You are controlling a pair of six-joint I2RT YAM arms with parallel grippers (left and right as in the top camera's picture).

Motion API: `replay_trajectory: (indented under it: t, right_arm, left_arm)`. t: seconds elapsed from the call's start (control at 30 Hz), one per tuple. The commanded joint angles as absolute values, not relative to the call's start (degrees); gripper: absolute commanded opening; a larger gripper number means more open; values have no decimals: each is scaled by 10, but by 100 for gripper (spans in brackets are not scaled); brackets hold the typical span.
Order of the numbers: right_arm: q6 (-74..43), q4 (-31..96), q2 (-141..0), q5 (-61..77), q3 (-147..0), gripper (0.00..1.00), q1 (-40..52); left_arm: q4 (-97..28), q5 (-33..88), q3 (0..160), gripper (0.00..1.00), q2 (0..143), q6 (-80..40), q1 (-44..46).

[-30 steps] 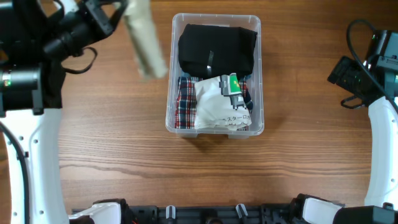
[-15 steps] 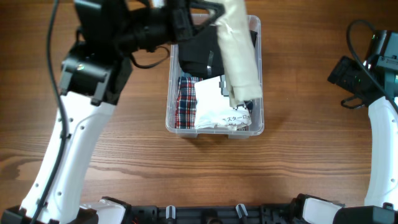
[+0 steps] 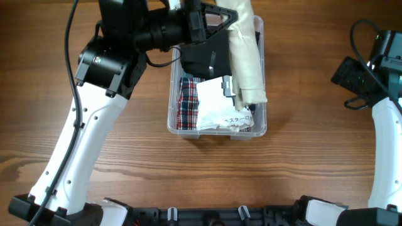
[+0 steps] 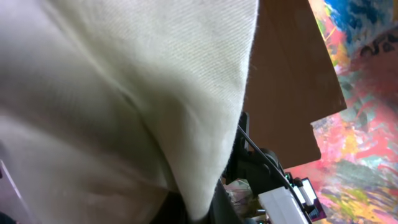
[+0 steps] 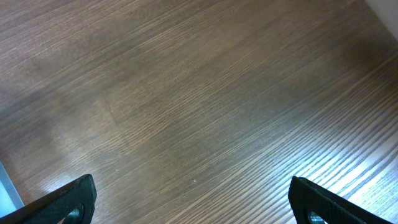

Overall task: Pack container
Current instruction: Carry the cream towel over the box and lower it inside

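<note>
The clear container point(image 3: 171, 94) stands at the middle back of the table. It holds a black garment point(image 3: 201, 53), a plaid one point(image 3: 187, 103) and a white printed one point(image 3: 220, 116). My left gripper point(image 3: 227, 14) is above the container's far edge, shut on a cream folded garment point(image 3: 246, 56) that hangs along the right side of the bin. In the left wrist view this cream cloth point(image 4: 124, 93) fills most of the picture and the fingertips show at the bottom centre. My right gripper point(image 5: 193, 199) stands open over bare wood, holding nothing.
The right arm point(image 3: 383, 125) sits at the far right edge, well away from the container. The left arm point(image 3: 88, 144) stretches from the front left across to the bin. Brown wood tabletop point(image 3: 301, 163) surrounds the container.
The left arm has swung right from beside the container to above it, carrying the cream garment, which now hangs over the bin's right side. The right arm has not moved.
</note>
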State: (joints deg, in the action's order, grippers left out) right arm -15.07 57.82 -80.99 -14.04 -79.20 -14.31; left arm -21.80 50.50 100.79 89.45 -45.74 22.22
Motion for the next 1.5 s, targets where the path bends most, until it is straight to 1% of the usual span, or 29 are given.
replay_trajectory:
  t: [0.0, 0.1, 0.27, 0.47, 0.9, 1.03, 1.13, 1.2, 1.3, 1.4, 1.47]
  right_arm:
    - [-150, 577, -805, -150, -801, 100, -143]
    - [-150, 577, -805, -150, -801, 100, -143]
    - [-150, 577, -805, -150, -801, 100, -143]
    - [-150, 577, -805, -150, -801, 100, -143]
    - [-150, 577, -805, -150, -801, 100, -143]
    - [-150, 577, -805, -150, -801, 100, -143]
    - [-150, 577, -805, -150, -801, 100, -143]
    - [-150, 577, -805, -150, -801, 100, -143]
    - [-150, 577, -805, -150, -801, 100, -143]
    - [-150, 577, -805, -150, -801, 100, -143]
    - [-150, 577, -805, -150, -801, 100, -143]
  left_arm:
    - [-198, 519, 1025, 4, 908, -420, 231]
    - [-171, 541, 1025, 4, 931, -367, 244]
    - [-114, 552, 1025, 4, 978, -360, 262]
    - [15, 664, 1025, 4, 1031, -364, 268]
    - [15, 677, 1024, 4, 1050, -365, 260]
    - [-7, 677, 1024, 4, 1050, -410, 226]
    - [-29, 676, 1024, 4, 1050, -410, 208]
    - [-47, 668, 1025, 4, 1050, -409, 199]
    - [-91, 623, 1025, 3, 1042, -399, 189]
    - [-190, 500, 1025, 4, 1007, -338, 182]
    - [-273, 376, 1026, 3, 970, -296, 182]
